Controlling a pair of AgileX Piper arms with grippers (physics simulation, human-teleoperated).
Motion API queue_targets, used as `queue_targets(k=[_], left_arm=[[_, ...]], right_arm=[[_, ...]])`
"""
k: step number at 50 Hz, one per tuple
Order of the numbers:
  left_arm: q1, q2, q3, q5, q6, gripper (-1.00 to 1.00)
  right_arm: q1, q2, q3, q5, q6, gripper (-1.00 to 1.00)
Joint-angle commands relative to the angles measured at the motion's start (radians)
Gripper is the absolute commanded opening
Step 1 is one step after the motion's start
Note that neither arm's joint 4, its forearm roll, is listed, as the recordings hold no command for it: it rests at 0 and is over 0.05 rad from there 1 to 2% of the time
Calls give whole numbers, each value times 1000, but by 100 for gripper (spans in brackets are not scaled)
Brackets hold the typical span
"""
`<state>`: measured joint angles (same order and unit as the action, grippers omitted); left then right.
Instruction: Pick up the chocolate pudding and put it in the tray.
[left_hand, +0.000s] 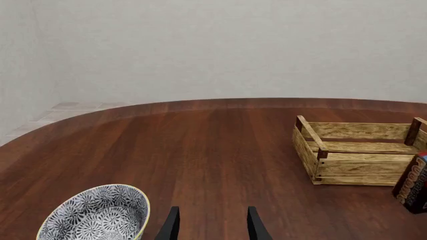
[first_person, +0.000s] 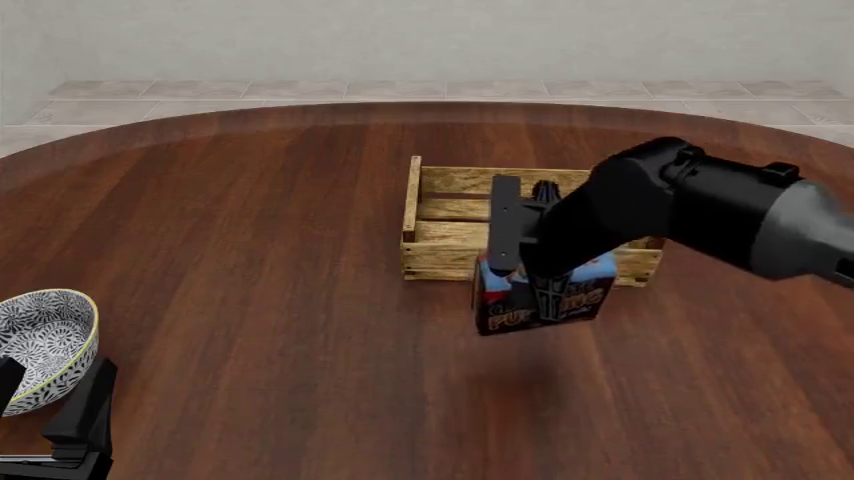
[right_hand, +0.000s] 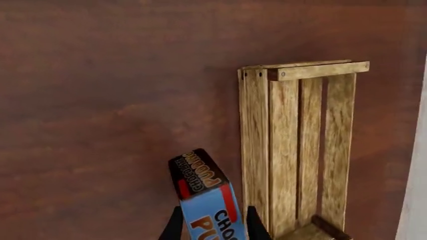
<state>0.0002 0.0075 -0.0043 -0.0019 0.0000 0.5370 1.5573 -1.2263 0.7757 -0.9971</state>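
Dark reddish-brown wood grain covers the round desk (first_person: 267, 250), which meets pale floor tiles and a plain grey-white wall at its far edge. Over it the right claw (right_hand: 212, 222) is clenched on the small rectangular chocolate pudding carton (right_hand: 208, 200), one black finger (right_hand: 175, 225) against each side of its blue top with orange lettering, and the dark brown end with a red band points away from the wrist. In the front view the carton (first_person: 541, 300) hangs in that grasp above the desk, a faint shadow on the wood beneath it, and it sits just in front of the near wall of the shallow crate-like tray of light slatted wood (first_person: 441, 225), outside it. The bulky black and grey right arm (first_person: 694, 215) reaches in from the right and covers much of the tray's middle. From the right wrist the tray (right_hand: 300, 150) shows as long slats just beside the carton. Well apart, at the near left of the desk, the left claw (left_hand: 212, 225) rests low with its two black fingers parted and nothing between them. Just beside it stands a white bowl with a dark floral pattern and yellowish rim (left_hand: 100, 215), and from the left wrist the tray (left_hand: 353, 150) and an edge of the carton (left_hand: 413, 182) appear farther off.
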Motion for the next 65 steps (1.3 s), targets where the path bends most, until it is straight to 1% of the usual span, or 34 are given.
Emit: queue_targets(k=[1,2,3,5,6,10,11,12,13,15,26,31,32,41,44,52,53,54,56,58,59,60,65], left_arm=[[0,0,0,0,0,100],[0,0,0,0,0,100],[0,0,0,0,0,100],[0,0,0,0,0,100],[0,0,0,0,0,100],[0,0,0,0,0,100],[0,0,0,0,0,100],[0,0,0,0,0,100],[0,0,0,0,0,100],[0,0,0,0,0,100],[0,0,0,0,0,100],[0,0,0,0,0,100],[0,0,0,0,0,100],[0,0,0,0,0,100],[0,0,0,0,0,100],[0,0,0,0,0,100],[0,0,0,0,0,100],[0,0,0,0,0,100],[0,0,0,0,0,100],[0,0,0,0,0,100],[0,0,0,0,0,100],[0,0,0,0,0,100],[0,0,0,0,0,100]], right_arm=[[-78,-13,-133,63,-78,-100],[-88,-12,-138,59,-90,-100],[-89,-16,-163,75,-92,-100],[-95,-15,-176,76,-102,-100],[-107,-13,-196,77,-116,-100],[-111,-15,-220,82,-129,-100],[-115,-14,-227,81,-137,-100],[-130,-14,-222,65,-159,-100],[-126,-8,-239,73,-148,-100],[-131,-7,-241,71,-159,-100],[-133,36,-324,65,-178,-100],[-138,58,-341,39,-193,-100],[-143,76,-360,28,-200,-100],[-135,114,-370,-17,-198,-100],[-146,146,-382,-44,-218,-100],[-144,193,-397,-83,-226,-100],[-154,199,-387,-105,-249,-100],[-161,215,-399,-118,-257,-100],[-159,227,-421,-119,-244,-100],[-169,241,-423,-136,-253,-100],[-166,249,-434,-133,-246,-100],[-170,255,-433,-140,-253,-100],[-170,278,-447,-157,-252,-100]])
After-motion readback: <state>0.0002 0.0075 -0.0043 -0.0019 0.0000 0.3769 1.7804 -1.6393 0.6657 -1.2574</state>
